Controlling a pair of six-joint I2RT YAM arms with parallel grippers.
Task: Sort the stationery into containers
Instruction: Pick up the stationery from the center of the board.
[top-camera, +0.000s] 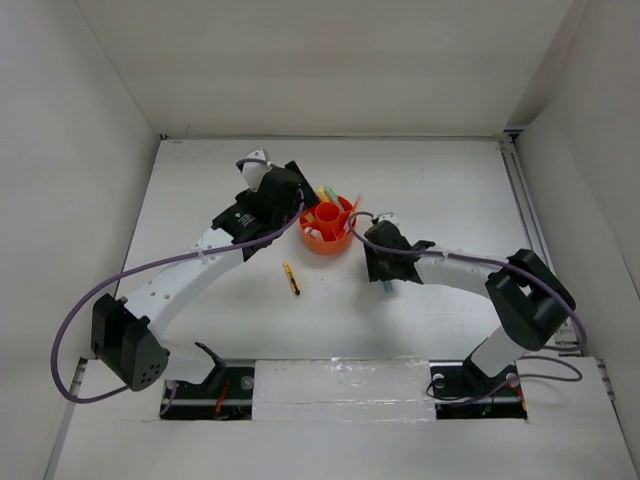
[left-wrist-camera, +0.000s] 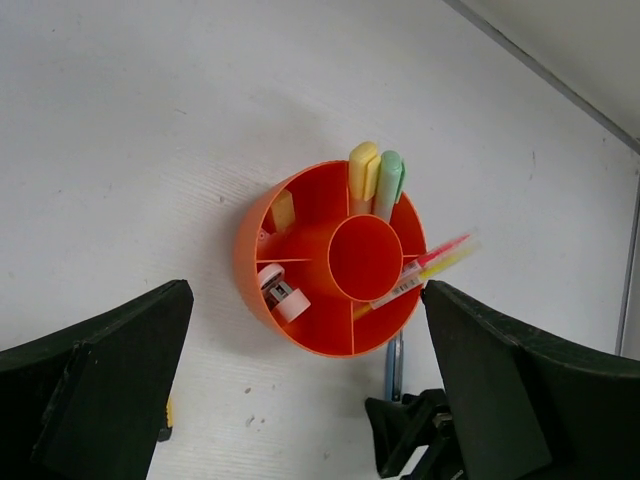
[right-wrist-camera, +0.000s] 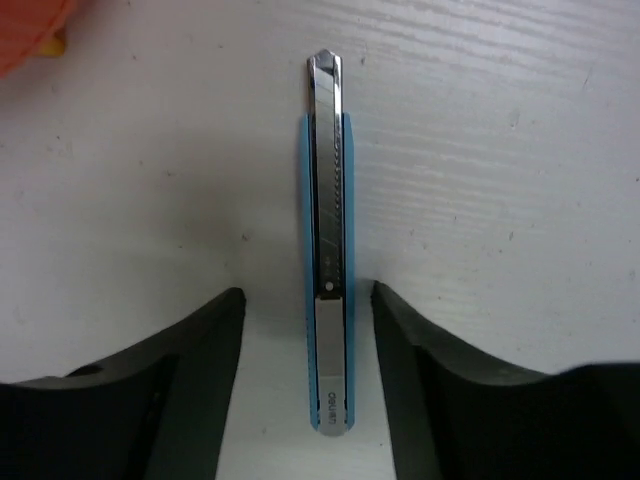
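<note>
Hovering above the orange tub (left-wrist-camera: 248, 255), the left pincer (left-wrist-camera: 308, 292) has its fingers wide apart and holds nothing. The tub stands around the middle of the tabletop (top-camera: 450, 190), a little toward the far edge. In its outer compartments a yellow highlighter (left-wrist-camera: 362, 170) and a pale green highlighter (left-wrist-camera: 390, 180) stand side by side, a tan eraser (left-wrist-camera: 283, 210) and a pink-white eraser (left-wrist-camera: 283, 296) sit in neighbouring sections, and two thin pens (left-wrist-camera: 438, 256), red and yellow, lean out over the rim. The right pincer (right-wrist-camera: 307, 293) is down at the tabletop with its fingers apart, one on each side of a grey-blue cutter (right-wrist-camera: 328, 200) lying flat, a gap showing on both sides. A yellow-and-black pen (top-camera: 291, 278) lies between the tub and the near edge.
</note>
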